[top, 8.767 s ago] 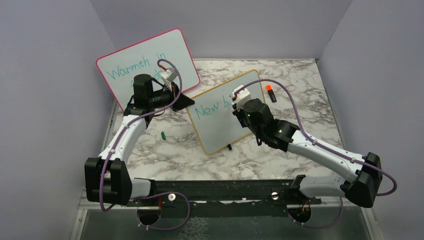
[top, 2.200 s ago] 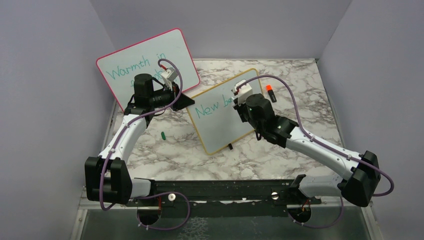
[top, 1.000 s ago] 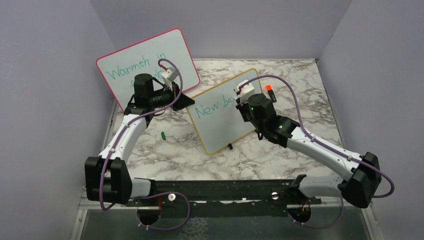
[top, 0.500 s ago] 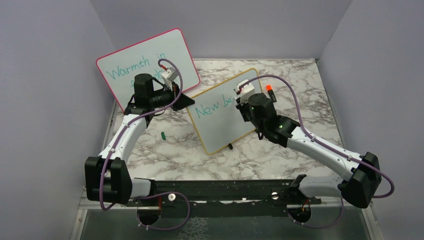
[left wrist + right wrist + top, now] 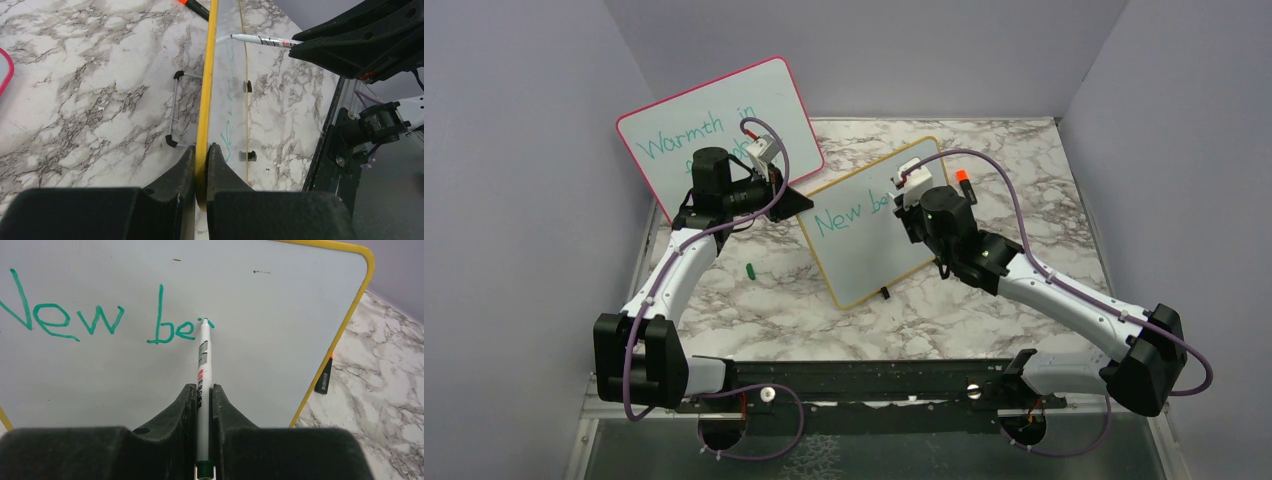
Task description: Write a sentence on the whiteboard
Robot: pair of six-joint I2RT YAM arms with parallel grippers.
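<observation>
The white-and-grey marbled counter (image 5: 1024,170) is boxed in by lavender walls (image 5: 514,200) on the left, back and right. Bare stone is open to the right of the boards and in front of them, near the arm bases. A large pink-framed whiteboard (image 5: 724,105) leans in the back left corner. Just to its right and nearer the middle, the smaller whiteboard with a rounded yellow-orange frame (image 5: 864,255) stands propped at a slant on small black feet (image 5: 248,86) and a thin wire stand (image 5: 175,107).

The left gripper (image 5: 201,155) is clamped on that board's yellow left edge, one black finger on each face. The right gripper (image 5: 202,392) faces the smooth white writing surface near its upper right, its jaws pinched on a slim white-barrelled marker (image 5: 202,365) whose tip touches the board.

The teal-green handwritten sentence (image 5: 100,320) reads "New be" so far, with a short fresh stroke at the marker tip; blank board lies beyond it up to the yellow right edge.

A black marker with an orange cap (image 5: 965,186) lies on the counter just past the board's right corner. A small green cap (image 5: 750,269) lies on the stone left of the board, apart from it.
</observation>
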